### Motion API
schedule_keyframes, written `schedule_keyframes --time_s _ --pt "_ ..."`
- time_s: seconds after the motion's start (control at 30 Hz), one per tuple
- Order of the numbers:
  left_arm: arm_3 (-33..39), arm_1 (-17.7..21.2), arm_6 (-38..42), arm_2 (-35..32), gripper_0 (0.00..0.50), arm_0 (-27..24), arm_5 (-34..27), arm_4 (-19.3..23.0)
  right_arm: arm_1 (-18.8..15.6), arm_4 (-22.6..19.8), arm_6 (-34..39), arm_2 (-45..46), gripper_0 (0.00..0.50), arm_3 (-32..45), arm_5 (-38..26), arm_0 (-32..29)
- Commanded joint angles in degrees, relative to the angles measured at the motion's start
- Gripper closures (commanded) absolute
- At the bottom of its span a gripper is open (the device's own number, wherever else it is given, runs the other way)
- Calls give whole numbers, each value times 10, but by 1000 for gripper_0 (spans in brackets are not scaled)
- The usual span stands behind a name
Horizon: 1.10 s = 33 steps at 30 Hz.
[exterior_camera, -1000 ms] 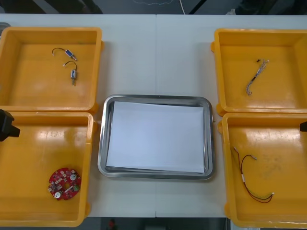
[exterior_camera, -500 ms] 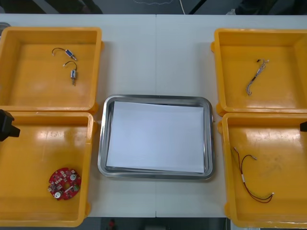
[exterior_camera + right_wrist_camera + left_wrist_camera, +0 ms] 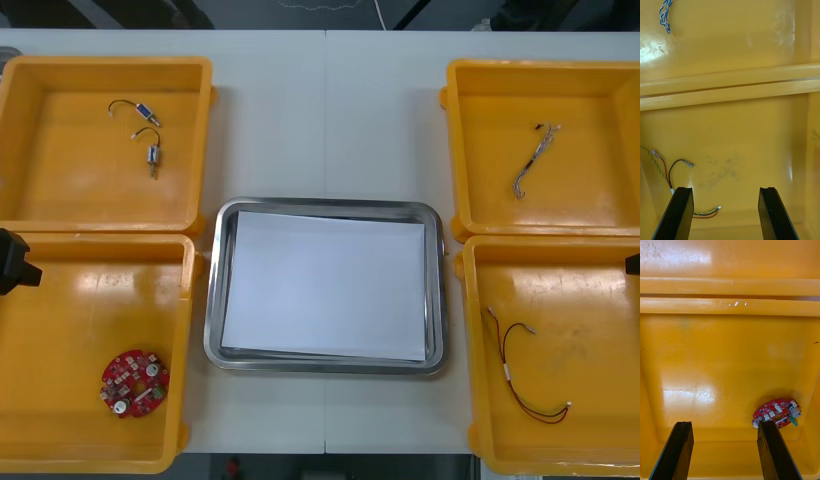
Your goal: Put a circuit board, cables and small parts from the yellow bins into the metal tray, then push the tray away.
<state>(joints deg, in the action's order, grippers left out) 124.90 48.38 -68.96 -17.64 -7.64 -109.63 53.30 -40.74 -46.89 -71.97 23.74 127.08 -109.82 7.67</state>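
The metal tray [image 3: 213, 300], white inside, lies at the table's middle between the yellow bins. A round red circuit board [image 3: 134, 383] rests in the near left bin [image 3: 60, 300]; in the left wrist view the board [image 3: 777, 413] lies just beyond one finger of my open left gripper [image 3: 724, 425]. Two small metal parts [image 3: 150, 135] sit in the far left bin. A blue and white cable [image 3: 533, 160] lies in the far right bin. A red and yellow cable [image 3: 525, 370] lies in the near right bin, beside one finger of my open right gripper [image 3: 725, 191].
My left gripper [image 3: 12, 260] hangs at the table's left edge and my right gripper [image 3: 634, 264] at its right edge, each over a near bin. Bare table stretches beyond the tray between the far bins [image 3: 325, 120].
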Motion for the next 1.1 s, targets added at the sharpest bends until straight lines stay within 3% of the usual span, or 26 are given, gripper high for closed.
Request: schedule_keyframes --time_s 0.03,0.37,0.7,0.9,1.1 --pt "17 9 -32 -21 0 12 -4 0 -8 -1 -27 15 0 13 -2 -10" --pt "18 10 -35 -34 0 -9 -4 13 4 22 -28 -3 0 52 -2 -16" --pt "52 12 -50 -24 0 33 -4 23 25 17 -32 -48 0 133 -2 -78" --pt "79 12 -58 -10 0 54 36 30 67 28 -40 -69 0 161 -2 -102" --pt "103 11 -69 13 0 90 98 35 92 72 -54 -115 0 186 -2 -119"
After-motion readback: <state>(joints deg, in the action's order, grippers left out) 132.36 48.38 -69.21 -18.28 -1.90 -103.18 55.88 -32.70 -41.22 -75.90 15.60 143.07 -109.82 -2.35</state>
